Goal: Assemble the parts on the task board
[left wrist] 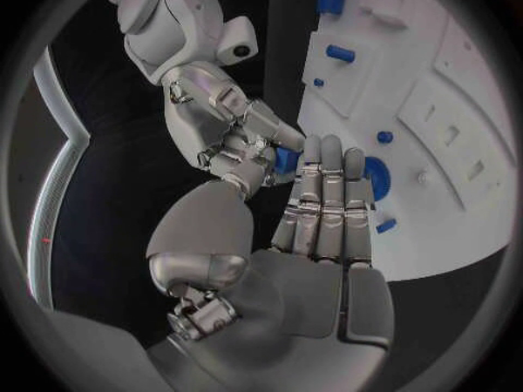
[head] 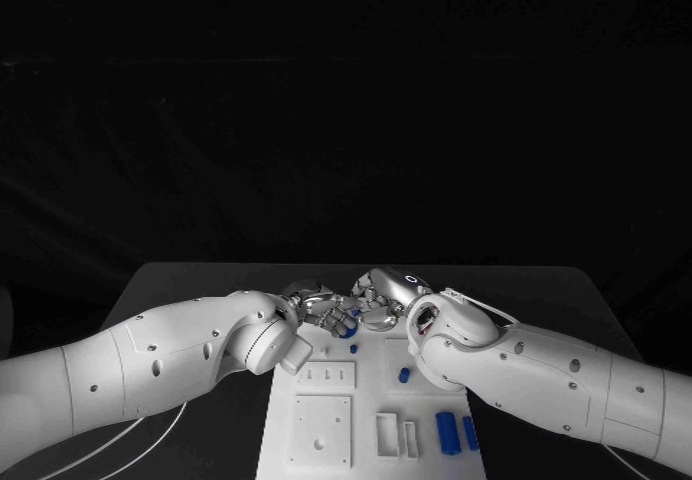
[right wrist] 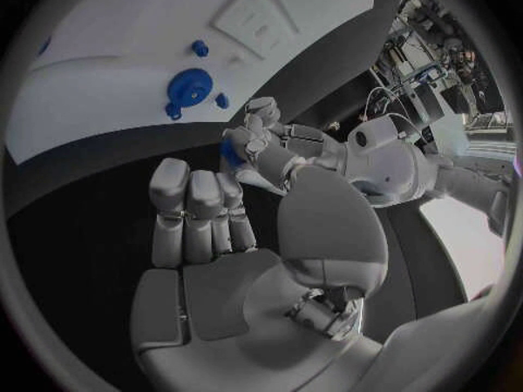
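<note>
At the far end of the white task board (head: 323, 440) my two hands meet fingertip to fingertip. A small blue part (head: 351, 323) sits between them. In the left wrist view my right hand (left wrist: 234, 144) has its fingers curled around this blue part (left wrist: 286, 158). My left hand (left wrist: 327, 218) lies flat, fingers straight and together, fingertips right beside the part and palm bare. From the right wrist the same part (right wrist: 231, 152) shows at the tips of my left hand (right wrist: 267, 139), just beyond my right hand's (right wrist: 207, 218) curled fingers.
Other blue parts lie on the board: two long ones (head: 449, 432) near the front right, a short one (head: 404, 375) and a small peg (head: 353, 348) further back. A round blue piece (left wrist: 376, 176) stands in the board (left wrist: 458, 104) near the hands. Black table surrounds the board.
</note>
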